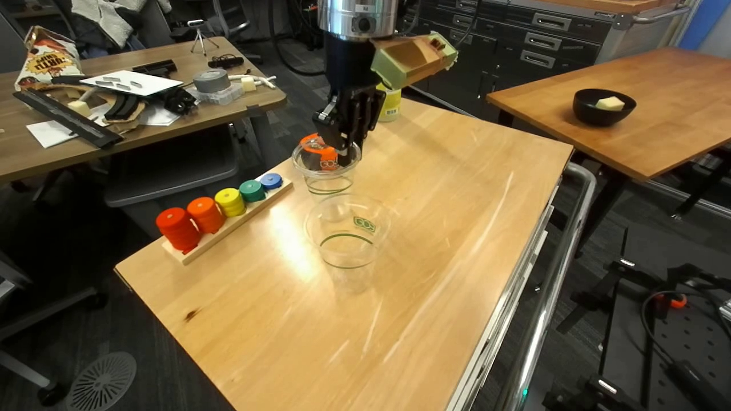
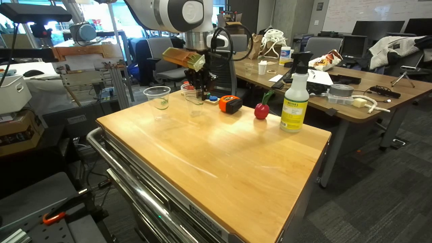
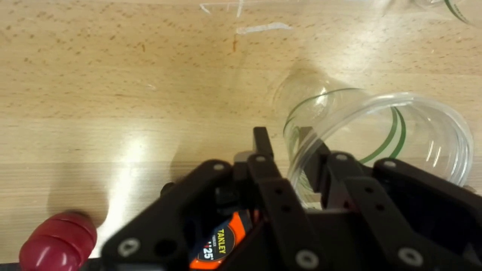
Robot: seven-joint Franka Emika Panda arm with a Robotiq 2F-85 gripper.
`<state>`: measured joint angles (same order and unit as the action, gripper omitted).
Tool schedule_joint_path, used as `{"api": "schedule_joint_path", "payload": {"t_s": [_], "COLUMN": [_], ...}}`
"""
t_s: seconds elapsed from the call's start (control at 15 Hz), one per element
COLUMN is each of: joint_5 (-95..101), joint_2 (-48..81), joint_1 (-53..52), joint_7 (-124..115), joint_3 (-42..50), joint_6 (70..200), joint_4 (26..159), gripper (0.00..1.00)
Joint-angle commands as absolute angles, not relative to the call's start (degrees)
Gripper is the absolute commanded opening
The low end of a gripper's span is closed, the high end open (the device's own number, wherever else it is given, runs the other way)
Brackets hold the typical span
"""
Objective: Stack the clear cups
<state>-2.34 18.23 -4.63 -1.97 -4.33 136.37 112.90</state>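
Observation:
One clear cup (image 1: pixel 348 245) stands upright near the middle of the wooden table; it also shows in an exterior view (image 2: pixel 158 101). A part of it shows at the top right corner of the wrist view (image 3: pixel 461 9). Behind it are clear cups (image 1: pixel 328 181) that look like two nested together, with doubled rims and green lines in the wrist view (image 3: pixel 408 98). My gripper (image 3: pixel 284 139) is at their rim, with a gap between its fingers. The wall runs between the fingers; the right finger appears inside the cup and the left one outside. Neither clearly presses the wall.
A wooden stacker (image 1: pixel 228 217) with coloured discs lies beside the nested cups. An orange and black tape measure (image 2: pixel 230 104), a red radish toy (image 2: pixel 261 110) and a spray bottle (image 2: pixel 294 101) stand along that side. A black bowl (image 1: pixel 604 107) is on another table.

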Motion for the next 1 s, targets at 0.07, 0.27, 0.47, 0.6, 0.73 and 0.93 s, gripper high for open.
{"api": "schedule_joint_path", "payload": {"t_s": [0.07,0.27,0.47,0.6,0.73,0.93], "joint_5": [-0.5,0.3,-0.6,-1.3,-1.1,1.4], "joint_2": [16.5,15.4,14.2,12.1,9.5,4.8], "joint_1": [-5.3,-5.5,-5.1,-5.1,-5.6,-6.9], "joint_7": [-4.0,-6.8,-9.6,-10.5,-11.4,-12.7], "joint_3": [-3.5,-2.9,-2.6,-2.9,-3.4,-4.3], "joint_6": [135.0,133.9,129.5,126.2,123.9,125.4], "joint_4": [113.1,113.5,111.7,110.5,109.5,110.7], "gripper": [0.00,0.01,0.01,0.01,0.01,0.01]}}
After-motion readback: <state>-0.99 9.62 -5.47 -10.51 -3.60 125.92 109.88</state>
